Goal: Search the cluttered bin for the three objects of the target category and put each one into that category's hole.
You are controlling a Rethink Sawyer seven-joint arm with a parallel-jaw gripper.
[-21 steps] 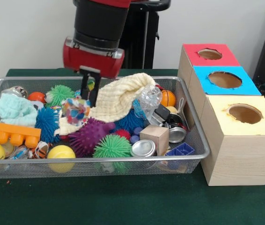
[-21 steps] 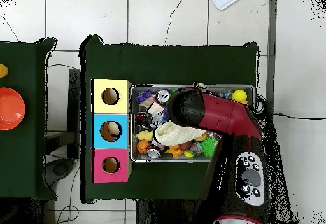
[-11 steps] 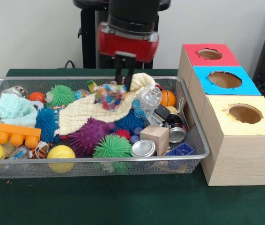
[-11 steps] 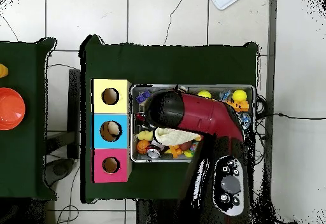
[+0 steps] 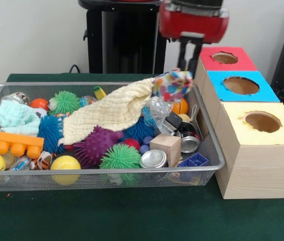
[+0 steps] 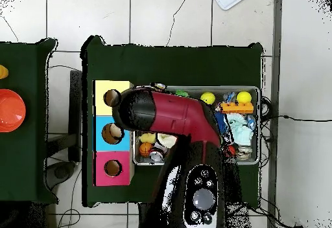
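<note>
My gripper (image 5: 183,70) is shut on a crumpled white cloth with multicoloured dots. It holds the dotted cloth above the right end of the wire bin (image 5: 209,145), just left of the red box. Three boxes stand to the right of the bin, each with a round hole: red (image 5: 225,58), blue (image 5: 240,85) and yellow (image 5: 262,122). In the overhead view the arm (image 6: 139,112) covers the gripper, the dotted cloth and the bin's left part, beside the boxes (image 6: 112,133).
A cream cloth (image 5: 113,110) lies over the bin's middle. Around it lie spiky balls in purple (image 5: 95,144), green (image 5: 120,156) and blue (image 5: 49,129), an orange block (image 5: 10,142), yellow balls (image 5: 64,164), a wooden cube (image 5: 166,147) and metal lids (image 5: 153,158).
The gripper has lifted the dotted cloth out of the bin and carried it to the right, from above the cream cloth to beside the red box. The cream cloth lies as it did before.
</note>
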